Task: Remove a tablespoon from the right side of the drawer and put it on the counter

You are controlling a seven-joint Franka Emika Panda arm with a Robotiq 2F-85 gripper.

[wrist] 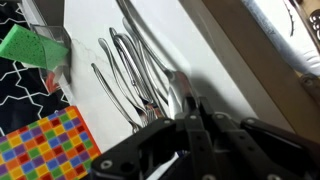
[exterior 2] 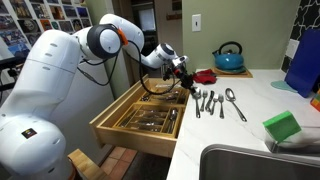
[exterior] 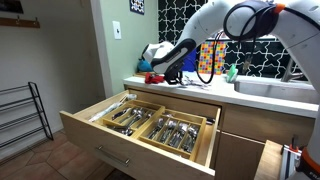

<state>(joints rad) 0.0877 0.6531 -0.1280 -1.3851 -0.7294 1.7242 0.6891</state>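
The light-wood drawer (exterior: 130, 150) stands open below the whitish counter (exterior: 185, 88), with cutlery in its long compartments; it also shows in an exterior view (exterior 2: 112, 125). My gripper (exterior 2: 184, 75) hangs over the counter's edge (exterior 2: 230, 130), above the drawer's right side. In the wrist view the gripper (wrist: 183, 105) has its fingers pressed together on a shiny tablespoon (wrist: 176, 85) that sticks out past the tips. Several forks and spoons (exterior 2: 215, 100) lie side by side on the counter just beyond it, and they also show in the wrist view (wrist: 130, 65).
A blue kettle (exterior 2: 228, 57) and a red item (exterior 2: 205, 76) stand at the back of the counter. A green sponge (exterior 2: 282, 125) lies by the sink (exterior 2: 250, 160). A colourful checked board (exterior: 210, 60) stands near the wall. A black wire rack (exterior: 25, 110) is on the floor.
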